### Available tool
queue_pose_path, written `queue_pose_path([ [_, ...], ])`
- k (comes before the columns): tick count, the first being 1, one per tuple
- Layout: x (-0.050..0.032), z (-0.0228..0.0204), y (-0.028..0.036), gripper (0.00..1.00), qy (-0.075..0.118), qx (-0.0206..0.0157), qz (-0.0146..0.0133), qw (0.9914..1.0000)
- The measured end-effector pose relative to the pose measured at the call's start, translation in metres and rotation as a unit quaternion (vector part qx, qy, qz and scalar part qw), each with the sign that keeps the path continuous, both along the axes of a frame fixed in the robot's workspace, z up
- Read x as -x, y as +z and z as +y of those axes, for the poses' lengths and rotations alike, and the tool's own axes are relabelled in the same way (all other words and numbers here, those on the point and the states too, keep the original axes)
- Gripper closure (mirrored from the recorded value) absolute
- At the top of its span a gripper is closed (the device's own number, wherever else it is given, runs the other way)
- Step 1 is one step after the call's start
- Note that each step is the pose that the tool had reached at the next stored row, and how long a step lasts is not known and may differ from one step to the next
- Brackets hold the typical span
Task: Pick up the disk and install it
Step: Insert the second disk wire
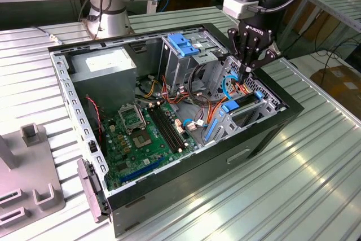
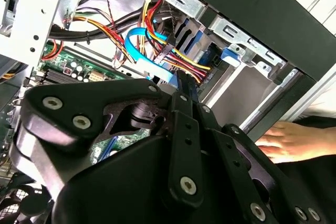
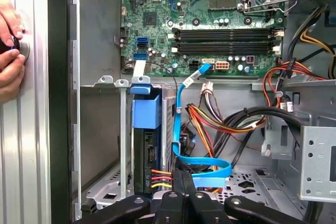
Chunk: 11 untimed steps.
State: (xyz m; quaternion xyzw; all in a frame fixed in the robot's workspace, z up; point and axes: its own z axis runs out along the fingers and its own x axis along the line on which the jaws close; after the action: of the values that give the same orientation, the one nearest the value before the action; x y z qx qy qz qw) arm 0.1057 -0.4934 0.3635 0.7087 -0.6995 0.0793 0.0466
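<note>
The disk sits on edge in the drive bay at the corner of the open computer case, on the exterior view's right. In the first wrist view the disk shows as a dark slab with a blue rail on its edge, and red, yellow and black wires are plugged into its end. My gripper hangs just above the bay, beside the disk. Its fingers are shut together, with nothing seen between them. A blue flat cable loops right past the fingertips. The gripper points at the cable bundle.
A person's hand rests on the table outside the case wall; it is also in the second wrist view. Inside the case are the motherboard, the grey power supply box and a blue-handled drive cage. A grey fixture stands on the exterior view's left.
</note>
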Motion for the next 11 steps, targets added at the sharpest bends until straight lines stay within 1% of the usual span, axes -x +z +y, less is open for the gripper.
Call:
queue_pose_path([
  [5, 0.0001, -0.0003, -0.0013, 0.89, 0.000, 0.0003, -0.0005, 1.00000],
  [6, 0.0001, -0.0003, -0.0017, 0.82, 0.000, 0.0003, -0.0005, 1.00000],
  [11, 0.0001, -0.0003, -0.0028, 0.82, 0.000, 0.0008, -0.0011, 1.00000],
])
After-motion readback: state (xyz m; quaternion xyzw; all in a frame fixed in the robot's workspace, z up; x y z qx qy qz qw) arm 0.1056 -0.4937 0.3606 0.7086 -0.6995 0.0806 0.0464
